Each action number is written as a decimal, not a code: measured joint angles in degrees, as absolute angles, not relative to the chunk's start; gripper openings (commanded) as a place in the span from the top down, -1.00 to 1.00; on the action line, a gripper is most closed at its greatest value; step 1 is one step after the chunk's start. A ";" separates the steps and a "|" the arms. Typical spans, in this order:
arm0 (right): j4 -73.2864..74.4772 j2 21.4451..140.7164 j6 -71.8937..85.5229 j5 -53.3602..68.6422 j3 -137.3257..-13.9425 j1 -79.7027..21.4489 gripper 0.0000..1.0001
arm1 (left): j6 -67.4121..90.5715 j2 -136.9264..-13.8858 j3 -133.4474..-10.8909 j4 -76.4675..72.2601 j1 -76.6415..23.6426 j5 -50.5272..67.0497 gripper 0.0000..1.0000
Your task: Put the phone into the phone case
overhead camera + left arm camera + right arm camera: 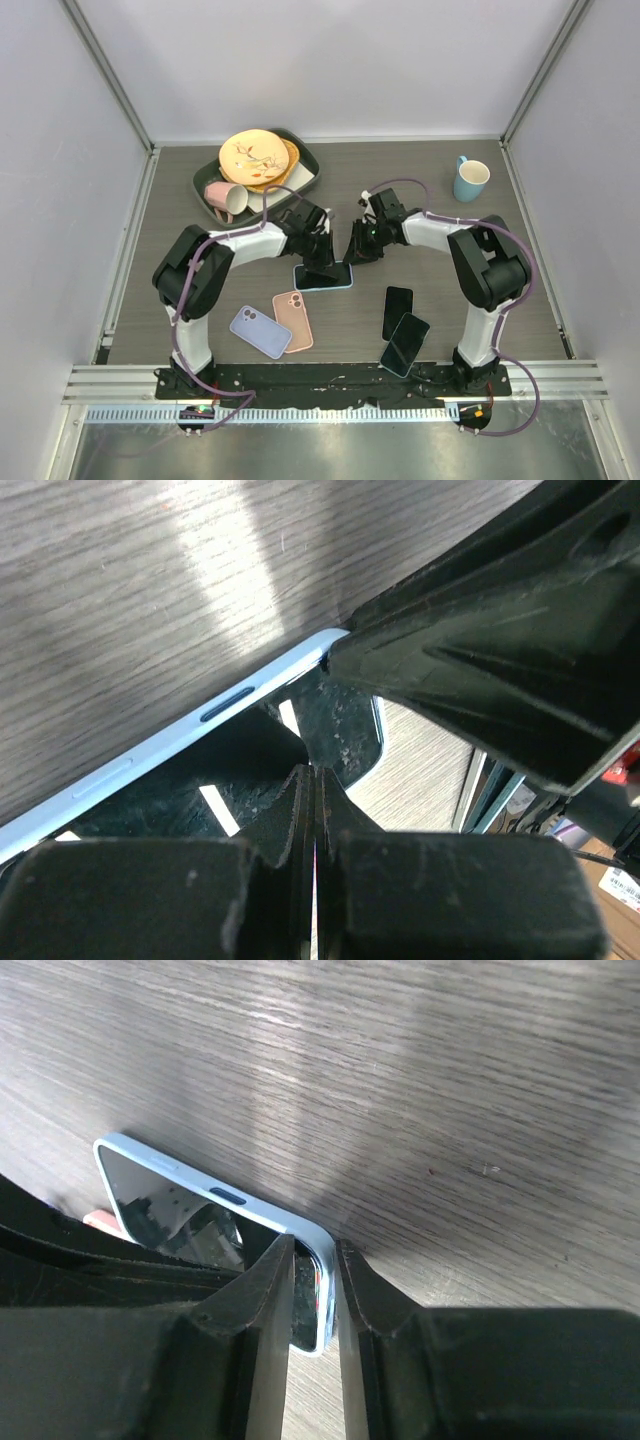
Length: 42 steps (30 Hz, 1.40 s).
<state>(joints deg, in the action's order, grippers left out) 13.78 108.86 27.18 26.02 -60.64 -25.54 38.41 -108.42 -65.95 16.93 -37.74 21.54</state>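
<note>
Grey wood bench [430,300] carries the phone [323,277], blue phone case [262,1210] around it. My left end effector [312,775], closed, touches its screen. My right end effector [313,1250] straddles one corner, fingers a slit apart; I cannot tell whether it grips.

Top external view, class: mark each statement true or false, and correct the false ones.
1. A blue mug stands at the table's far right. True.
2. Two black phones lie by the left arm's base. False: the black phones lie by the right arm's base.
3. A pink mug lies in the tray beside the plates. True.
4. Both grippers meet at the pink case. False: the left gripper and right gripper meet at the phone in the light blue case; the pink case lies apart.
</note>
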 measured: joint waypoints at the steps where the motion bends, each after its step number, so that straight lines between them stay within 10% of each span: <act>1: 14.50 108.86 27.11 24.86 -61.10 -26.02 0.71 | 38.59 -108.86 -66.50 17.10 -37.74 21.54 1.00; 20: 18.81 103.11 25.04 -10.87 -63.20 -41.10 0.86 | 38.79 -109.51 -68.62 18.02 -38.41 17.78 0.95; 30: 18.65 91.11 28.03 -2.70 -55.33 -36.88 -0.17 | 37.93 -103.74 -61.65 14.57 -38.35 15.81 0.89; 33: 14.98 84.66 30.46 3.38 -52.10 -32.38 -0.43 | 37.93 -100.90 -58.37 13.96 -38.35 15.40 0.59; 42: 3.49 64.58 39.62 15.46 -35.99 -16.71 -0.65 | 38.87 -89.17 -48.95 7.46 -38.24 18.37 -0.05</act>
